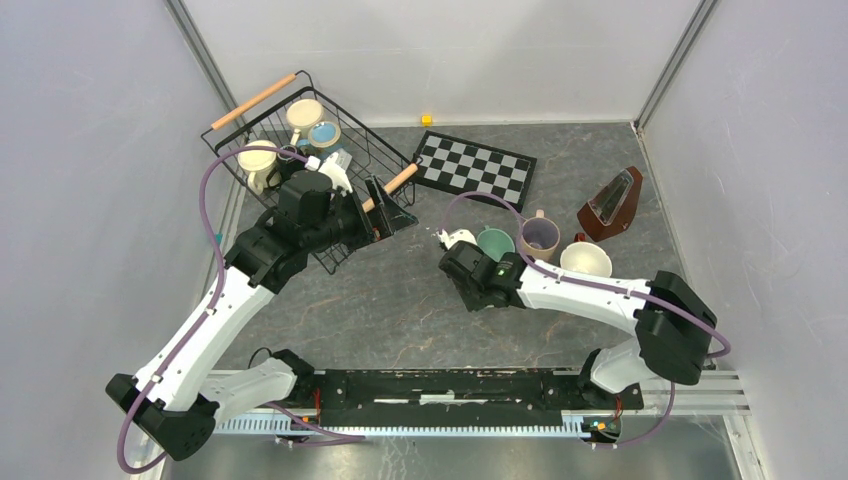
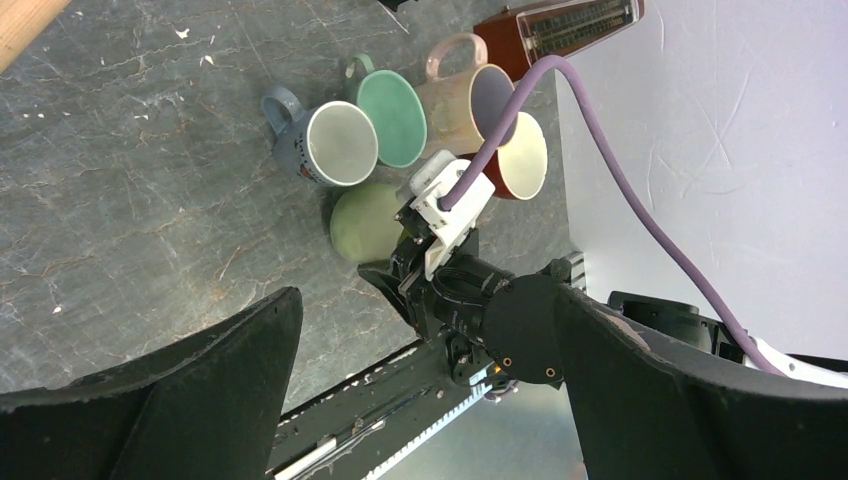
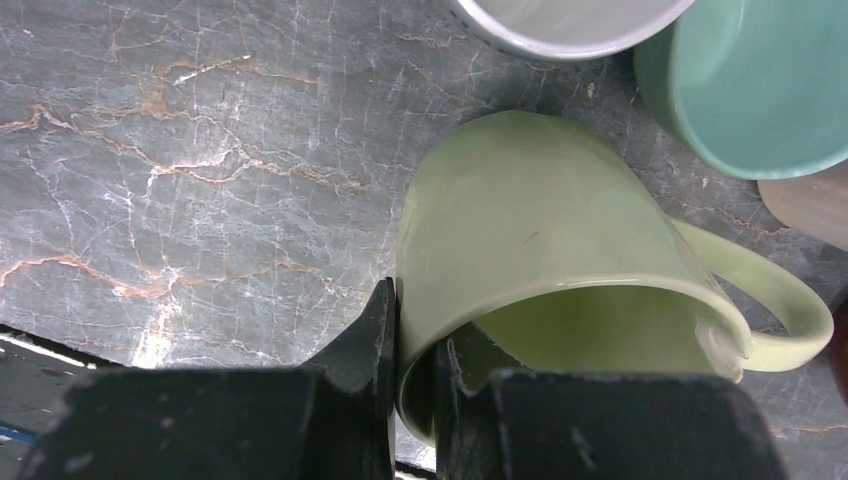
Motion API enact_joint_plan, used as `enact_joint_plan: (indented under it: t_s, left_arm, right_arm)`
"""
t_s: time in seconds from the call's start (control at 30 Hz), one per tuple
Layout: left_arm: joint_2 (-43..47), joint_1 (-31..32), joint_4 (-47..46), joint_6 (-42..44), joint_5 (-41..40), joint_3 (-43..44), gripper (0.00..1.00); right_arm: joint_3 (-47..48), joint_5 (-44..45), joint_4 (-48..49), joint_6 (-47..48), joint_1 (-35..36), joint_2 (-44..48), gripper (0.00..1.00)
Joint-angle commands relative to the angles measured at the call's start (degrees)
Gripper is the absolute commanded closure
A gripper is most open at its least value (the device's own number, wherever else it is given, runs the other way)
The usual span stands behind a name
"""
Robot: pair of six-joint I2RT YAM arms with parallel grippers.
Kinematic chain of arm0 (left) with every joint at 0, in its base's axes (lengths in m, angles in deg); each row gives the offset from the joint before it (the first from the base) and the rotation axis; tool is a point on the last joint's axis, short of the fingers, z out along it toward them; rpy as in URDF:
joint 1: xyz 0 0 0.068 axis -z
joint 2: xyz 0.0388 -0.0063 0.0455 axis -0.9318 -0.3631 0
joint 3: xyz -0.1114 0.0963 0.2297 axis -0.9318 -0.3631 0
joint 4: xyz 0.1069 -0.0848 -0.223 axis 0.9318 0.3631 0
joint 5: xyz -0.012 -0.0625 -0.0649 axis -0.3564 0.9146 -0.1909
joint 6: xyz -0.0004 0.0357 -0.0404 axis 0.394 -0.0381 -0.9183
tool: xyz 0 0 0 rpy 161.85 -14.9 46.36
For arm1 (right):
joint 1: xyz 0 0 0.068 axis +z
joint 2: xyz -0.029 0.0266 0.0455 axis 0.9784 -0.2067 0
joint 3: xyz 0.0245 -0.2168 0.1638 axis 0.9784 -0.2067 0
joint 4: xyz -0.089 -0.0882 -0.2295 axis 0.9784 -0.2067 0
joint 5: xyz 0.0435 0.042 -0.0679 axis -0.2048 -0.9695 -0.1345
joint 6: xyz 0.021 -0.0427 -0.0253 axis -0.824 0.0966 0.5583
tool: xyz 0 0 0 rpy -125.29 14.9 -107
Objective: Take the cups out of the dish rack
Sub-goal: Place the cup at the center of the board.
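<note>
Pinching the rim of the light green mug (image 3: 530,220), the right claw (image 3: 412,350) is seen nearly closed. The mug is tilted over the desk (image 1: 400,300), well right of the dish rack (image 1: 378,152), beside a teal mug (image 3: 760,80). The left claw (image 2: 430,300) is held wide and empty beside the rack. Several cups (image 1: 257,158) are seen inside it.

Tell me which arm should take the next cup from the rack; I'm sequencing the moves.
Left. The left gripper is open at the rack, which has cups inside. The right gripper is shut on the green mug, over by the unloaded mugs.
</note>
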Motion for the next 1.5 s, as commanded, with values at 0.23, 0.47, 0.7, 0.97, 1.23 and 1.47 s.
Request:
enact_joint_plan:
  t_s: [0.23, 0.47, 0.7, 0.97, 1.23, 1.47]
  left_arm:
    - [0.8, 0.2, 0.6, 2.2, -1.1, 0.2, 0.00]
    - [0.7, 0.2, 1.0, 2.3, -1.1, 0.7, 0.00]
    - [0.6, 0.2, 1.0, 2.4, -1.2, 0.8, 0.00]
    - [0.0, 0.2, 1.4, 2.0, -1.9, 2.1, 0.00]
    - [-0.7, 0.2, 3.8, 1.8, -4.7, 4.5, 0.00]
    - [-3.2, 0.2, 8.9, 3.5, -13.8, 10.5, 0.00]
  right_arm:
    - [3.2, 3.9, 0.7, 2.1, 0.0, -0.9, 0.78]
    - [3.4, 3.6, 0.8, 2.5, -0.1, -1.0, 0.68]
    - [4.6, 3.5, -0.1, 2.8, -0.1, 0.4, 0.52]
    - [5.5, 3.7, -1.8, 4.2, -0.2, 6.8, 0.25]
    - [5.4, 2.6, -0.1, 6.7, -0.1, 16.1, 0.02]
    - [4.7, 2.3, 4.3, 9.1, -0.1, 24.7, 0.02]
